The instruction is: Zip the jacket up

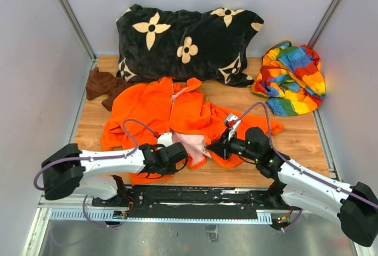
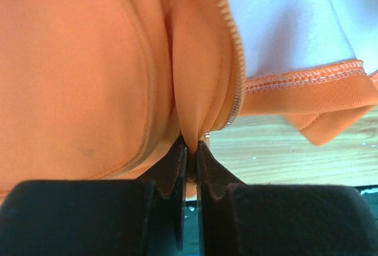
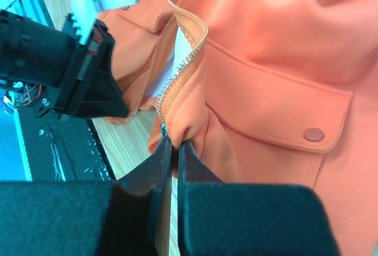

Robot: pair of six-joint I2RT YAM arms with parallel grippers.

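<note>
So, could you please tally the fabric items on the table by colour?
Orange jacket: 1
Black flowered pillow: 1
Rainbow cloth: 1
Brown cloth: 1
Total: 4

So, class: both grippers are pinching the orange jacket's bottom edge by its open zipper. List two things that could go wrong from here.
1. The left gripper pinches a fold of the jacket beside the zipper teeth; pulling may only bunch cloth.
2. The right gripper holds a thin pinch of the other side; it may slip, leaving the halves misaligned.
</note>
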